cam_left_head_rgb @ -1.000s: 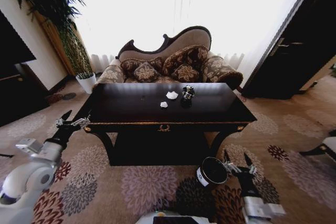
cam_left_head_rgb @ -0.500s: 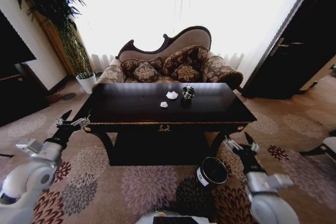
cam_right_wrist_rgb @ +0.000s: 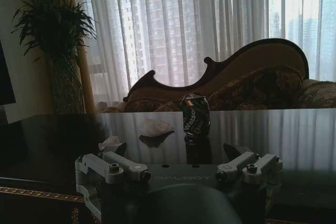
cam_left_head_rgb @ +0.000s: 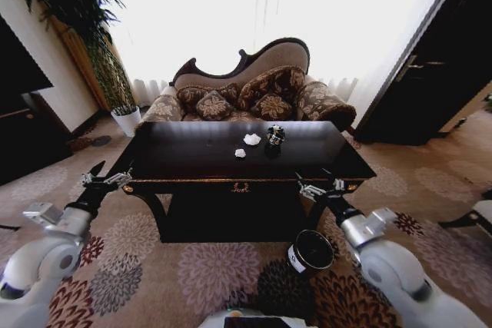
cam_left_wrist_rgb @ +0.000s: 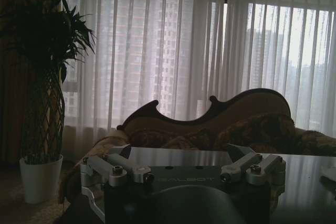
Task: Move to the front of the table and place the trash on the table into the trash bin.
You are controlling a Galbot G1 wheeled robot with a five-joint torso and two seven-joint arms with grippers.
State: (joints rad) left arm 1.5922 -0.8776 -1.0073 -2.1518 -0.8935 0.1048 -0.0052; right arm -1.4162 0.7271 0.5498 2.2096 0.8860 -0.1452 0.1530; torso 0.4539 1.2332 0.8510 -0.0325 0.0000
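Observation:
The dark glossy table (cam_left_head_rgb: 192,160) stands straight ahead. Toward its far middle lie the trash items: a white paper wad (cam_left_head_rgb: 252,139), a smaller wad (cam_left_head_rgb: 240,153) and a dark crumpled can (cam_left_head_rgb: 275,136). The round dark trash bin (cam_left_head_rgb: 311,251) sits on the carpet by the table's front right leg. My right gripper (cam_left_head_rgb: 317,183) hovers open at the front edge, above the bin. In its wrist view the can (cam_right_wrist_rgb: 195,116) and both wads (cam_right_wrist_rgb: 155,128) (cam_right_wrist_rgb: 109,143) lie beyond the open right gripper (cam_right_wrist_rgb: 178,156). My left gripper (cam_left_head_rgb: 104,175) is open by the front left corner.
A carved sofa (cam_left_head_rgb: 246,90) with cushions stands behind the table, before bright curtained windows. A potted plant (cam_left_head_rgb: 123,117) is at the back left and a dark door (cam_left_head_rgb: 438,74) at the right. Patterned carpet lies around the table.
My right arm has lifted a little and moved in to the table's front edge. The left arm, the trash and the bin have not moved.

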